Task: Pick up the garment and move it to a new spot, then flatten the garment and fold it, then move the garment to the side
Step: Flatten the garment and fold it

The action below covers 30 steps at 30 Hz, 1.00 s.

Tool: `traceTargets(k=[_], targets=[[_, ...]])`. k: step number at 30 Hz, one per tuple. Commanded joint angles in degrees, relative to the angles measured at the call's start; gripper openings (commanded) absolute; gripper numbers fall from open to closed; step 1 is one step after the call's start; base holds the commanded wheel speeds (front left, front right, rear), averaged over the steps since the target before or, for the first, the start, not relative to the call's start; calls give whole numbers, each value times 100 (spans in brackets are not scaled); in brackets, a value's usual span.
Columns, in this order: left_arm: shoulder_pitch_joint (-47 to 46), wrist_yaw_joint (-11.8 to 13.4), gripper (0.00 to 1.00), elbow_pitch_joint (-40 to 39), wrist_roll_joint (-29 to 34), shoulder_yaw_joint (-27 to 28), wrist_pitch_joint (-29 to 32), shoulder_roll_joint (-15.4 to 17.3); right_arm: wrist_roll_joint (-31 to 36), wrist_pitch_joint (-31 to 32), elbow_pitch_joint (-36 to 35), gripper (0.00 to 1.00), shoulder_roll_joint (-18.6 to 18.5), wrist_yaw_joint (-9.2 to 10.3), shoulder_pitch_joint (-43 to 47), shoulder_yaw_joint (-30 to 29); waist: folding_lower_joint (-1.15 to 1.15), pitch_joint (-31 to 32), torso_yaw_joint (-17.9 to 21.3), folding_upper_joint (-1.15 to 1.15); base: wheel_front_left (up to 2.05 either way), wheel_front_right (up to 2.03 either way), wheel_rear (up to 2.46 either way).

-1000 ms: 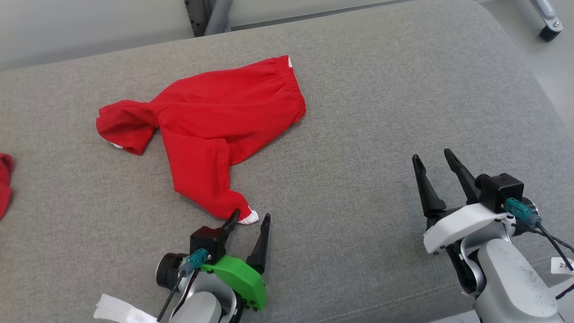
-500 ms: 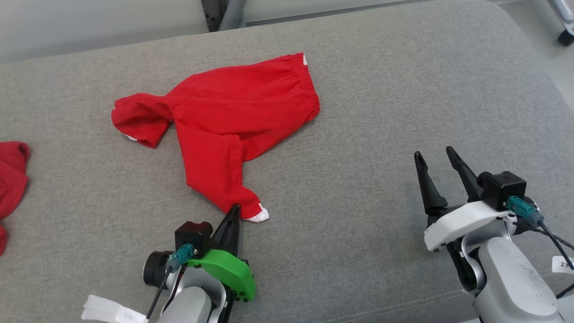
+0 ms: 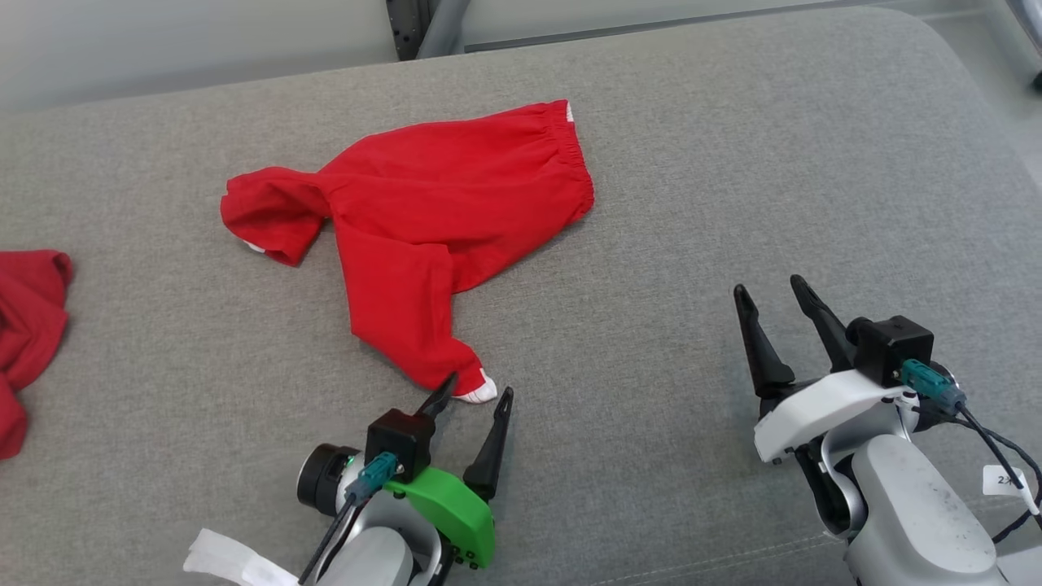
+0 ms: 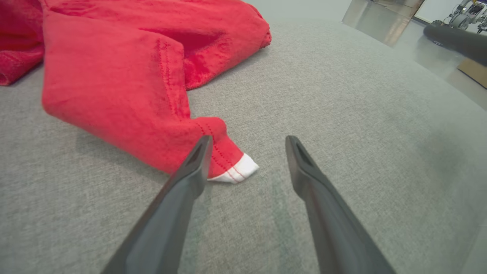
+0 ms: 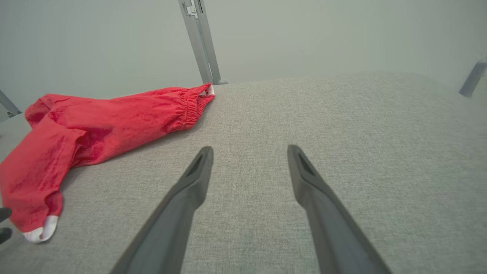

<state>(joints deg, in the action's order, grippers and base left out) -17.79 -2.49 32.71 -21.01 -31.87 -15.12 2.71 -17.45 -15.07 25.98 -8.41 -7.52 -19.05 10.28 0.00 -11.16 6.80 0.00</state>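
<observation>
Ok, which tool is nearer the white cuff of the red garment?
Left. The left tool sits open right at the white cuff; the right tool hangs open far off to its right, over gray cushion.

The head camera looks forward and down from well above the grey fabric worktop [image 3: 692, 203]. It takes in the whole red garment [image 3: 431, 203], with the left tool [image 3: 479, 386] at the bottom and the right tool [image 3: 768, 285] at the lower right. The left wrist camera sits low over the worktop, facing along its own fingers, very near the garment's white cuff [image 4: 239, 171]. The right wrist camera is as low but farther off, facing across the worktop toward a metal post [image 5: 201, 42] and a pale wall. All three views share the garment's nearer leg and cuff. The right wrist view also catches the left tool's tips at its left edge.
</observation>
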Motion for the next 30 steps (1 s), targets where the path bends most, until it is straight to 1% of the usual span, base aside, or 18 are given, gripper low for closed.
traceTargets(k=[1,7,8,9,10,11,12,13,16,20,22,26,30], targets=[[-89,27,100,23,40,2,-4,36,-2,-15,19,100,-21,6,-33,-9,0,-47,92,0,0,0,0],[-211,193,100,364,35,-127,-4,37,-43,-14,78,100,-78,6,-53,-84,0,-169,345,0,0,0,0],[-208,206,85,479,-27,-141,-3,36,-44,-15,75,100,-85,6,-52,-95,0,-180,368,0,0,0,0],[-219,216,34,586,-69,-158,-2,34,-51,-14,78,100,-87,6,-44,-112,0,-191,386,0,0,0,0],[-262,235,18,679,-93,-173,3,35,-55,-15,71,100,-88,6,-41,-117,0,-206,398,0,0,0,0],[-289,257,15,772,-116,-173,5,35,-52,-14,69,100,-89,6,-41,-124,0,-216,404,0,0,0,0],[-289,281,6,849,-156,-166,8,37,-47,-15,66,100,-89,6,-36,-136,0,-225,404,0,0,0,0],[-315,308,0,883,-179,-155,8,37,-41,-15,61,100,-88,6,-33,-150,0,-236,396,0,0,0,0],[-385,345,0,779,-232,-66,8,26,-17,-14,57,100,-79,6,-56,-184,0,-252,323,0,0,0,0],[-352,330,0,162,-157,247,-3,34,-25,-14,39,100,-72,6,-54,-226,0,-213,103,0,0,0,0],[-275,313,0,-423,-173,522,-4,33,-46,-15,60,100,-61,6,4,-247,0,-152,-59,0,0,0,0],[5,421,0,-1681,-333,1231,-2,34,-68,-14,127,100,-24,6,136,-289,0,33,-441,0,0,0,0],[288,549,0,-2525,-663,1912,-3,31,-60,-14,193,100,45,6,162,-260,0,181,-743,0,0,0,0]])
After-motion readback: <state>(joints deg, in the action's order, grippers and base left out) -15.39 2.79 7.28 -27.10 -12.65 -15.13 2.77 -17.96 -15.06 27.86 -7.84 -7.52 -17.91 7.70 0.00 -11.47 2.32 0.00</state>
